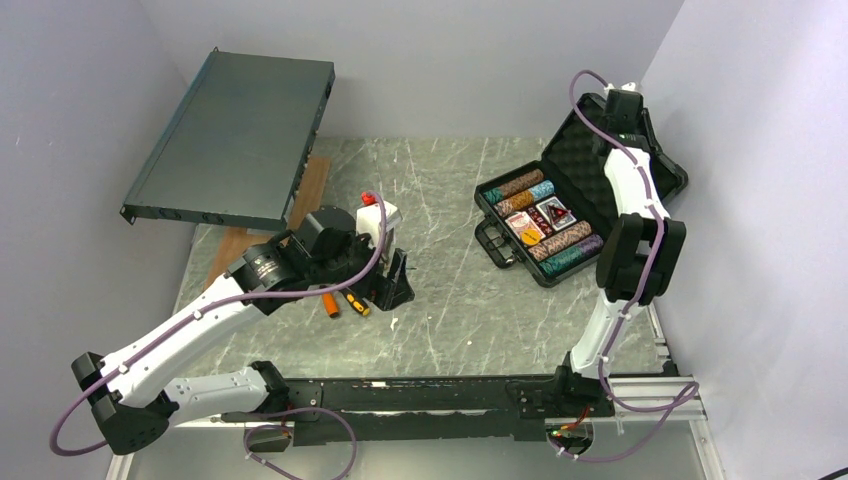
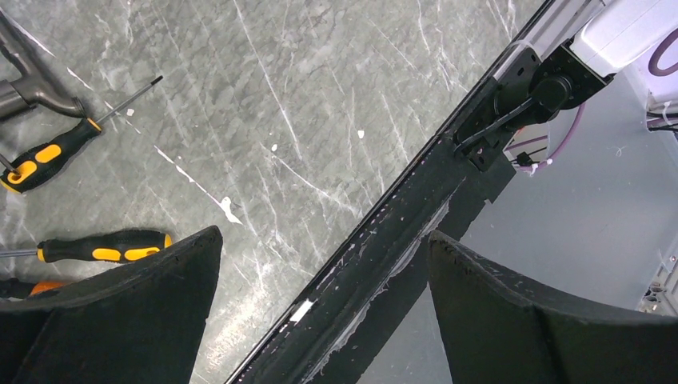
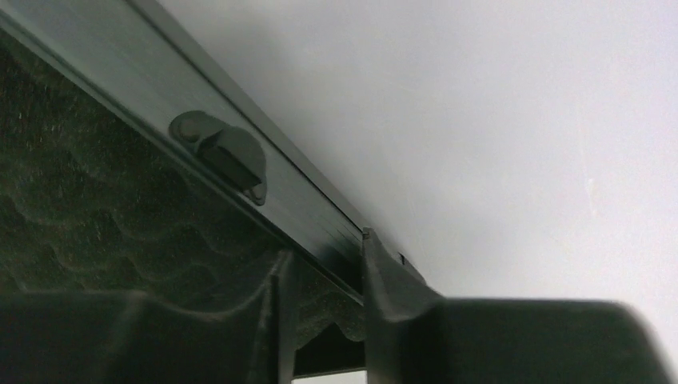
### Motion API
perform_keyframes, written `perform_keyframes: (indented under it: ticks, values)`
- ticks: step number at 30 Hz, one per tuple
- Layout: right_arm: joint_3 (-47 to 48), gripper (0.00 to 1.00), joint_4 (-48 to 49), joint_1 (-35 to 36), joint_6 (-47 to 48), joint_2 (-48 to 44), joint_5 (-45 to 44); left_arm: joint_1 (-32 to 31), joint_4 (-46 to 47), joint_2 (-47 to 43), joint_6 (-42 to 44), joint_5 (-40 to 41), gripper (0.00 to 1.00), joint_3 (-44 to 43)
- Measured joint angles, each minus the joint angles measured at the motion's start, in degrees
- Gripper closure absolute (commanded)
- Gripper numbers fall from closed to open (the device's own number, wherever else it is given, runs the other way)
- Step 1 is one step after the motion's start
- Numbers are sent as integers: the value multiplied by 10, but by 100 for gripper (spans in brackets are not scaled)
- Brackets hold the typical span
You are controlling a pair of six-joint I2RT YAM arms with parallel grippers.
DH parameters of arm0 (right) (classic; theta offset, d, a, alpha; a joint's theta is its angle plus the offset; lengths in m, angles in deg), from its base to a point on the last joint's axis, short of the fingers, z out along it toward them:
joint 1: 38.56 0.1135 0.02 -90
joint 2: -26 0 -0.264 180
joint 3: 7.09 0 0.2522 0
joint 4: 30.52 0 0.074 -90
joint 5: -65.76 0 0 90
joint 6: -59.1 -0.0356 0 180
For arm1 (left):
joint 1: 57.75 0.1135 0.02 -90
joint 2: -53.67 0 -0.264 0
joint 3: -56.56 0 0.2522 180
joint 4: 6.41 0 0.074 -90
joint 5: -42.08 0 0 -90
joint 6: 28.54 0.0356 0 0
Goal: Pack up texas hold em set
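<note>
Case [image 1: 487,212] sits open on the worktop [image 1: 450,290], with its lid [image 1: 578,158] standing up at the case's far side. Poker chips [image 1: 530,185] and card decks [image 1: 553,213] are already in the case tray. I can't make out dice or buttons.

Right tool [image 3: 320,280] is at the top rim of the case lid. One finger [image 3: 200,336] is on the foam side and the other is outside, with the rim between them. The jaws are narrow, but I can't tell if they're actually clamped on it.

Left tool [image 2: 324,240] is wide open and holds nothing. It's well away from the case on its handle side, over bare worktop by the screwdrivers [image 1: 340,300]. Rack unit [image 1: 235,140] is further off on the same side and isn't involved.

Judged step: closing the lid.

Risks:
- The bite on the thin rim is shallow. The lid could slip out as it swings and slam down or fall back open.
- Nothing holds the case base, because the left tool is far off. A push on the lid could slide or tip the whole case and shake the chip rows loose.
- The inner finger presses on foam and could drag or tear the lining.
- A chip or deck sitting proud in the case would stop the lid short, so the latches wouldn't catch.
- The latch [image 3: 220,156] is close to the fingers and could snag.
</note>
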Motion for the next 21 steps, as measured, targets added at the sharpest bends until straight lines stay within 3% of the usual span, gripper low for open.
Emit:
perform_keyframes:
  ticks: [4, 5, 11, 19, 21]
  values:
    - [21, 99, -37, 0, 48, 4, 10, 0, 0, 0, 0, 0, 1, 0]
    - [26, 100, -52, 2, 68, 5, 14, 0, 0, 0, -1, 0, 0, 0]
    - [20, 100, -81, 14, 100, -11, 17, 0, 1, -5, -5, -5, 1, 1]
    - [-82, 100, -80, 79, 61, -111, -7, 0, 11, -63, -21, -9, 1, 40]
    - [-108, 95, -83, 105, 53, -135, -25, 0, 16, -81, -28, -9, 1, 59]
